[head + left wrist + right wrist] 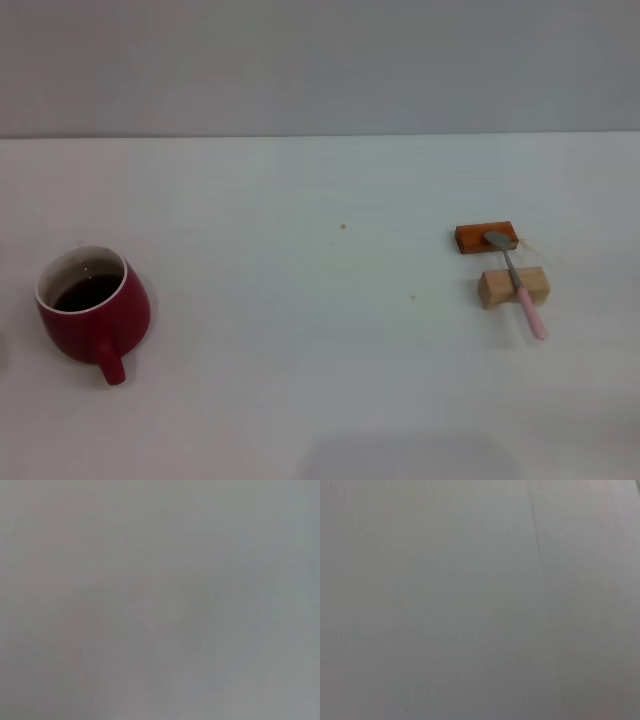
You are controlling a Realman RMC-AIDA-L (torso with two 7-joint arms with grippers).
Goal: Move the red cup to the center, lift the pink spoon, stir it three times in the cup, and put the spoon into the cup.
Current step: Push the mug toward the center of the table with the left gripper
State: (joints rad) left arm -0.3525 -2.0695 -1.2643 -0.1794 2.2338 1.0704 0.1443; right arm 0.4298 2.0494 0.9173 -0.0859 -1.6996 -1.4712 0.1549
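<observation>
Rounded dark red ceramic mug (92,313) far left on white counter (320,380), handle toward camera. Slim pink-handled metal spoon (518,283) far right, propped across tan wooden block (513,287), bowl on orange-brown flat block (486,238). Neither tool in sight; state unknown.

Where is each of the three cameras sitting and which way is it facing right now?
Head view: on the robot's head, looking forward and down at the white table with the red cup and pink spoon; no arm shows.
Left wrist view: on the left wrist; only plain grey.
Right wrist view: on the right wrist; the same.
Shared: both wrist views show nothing recognisable.
</observation>
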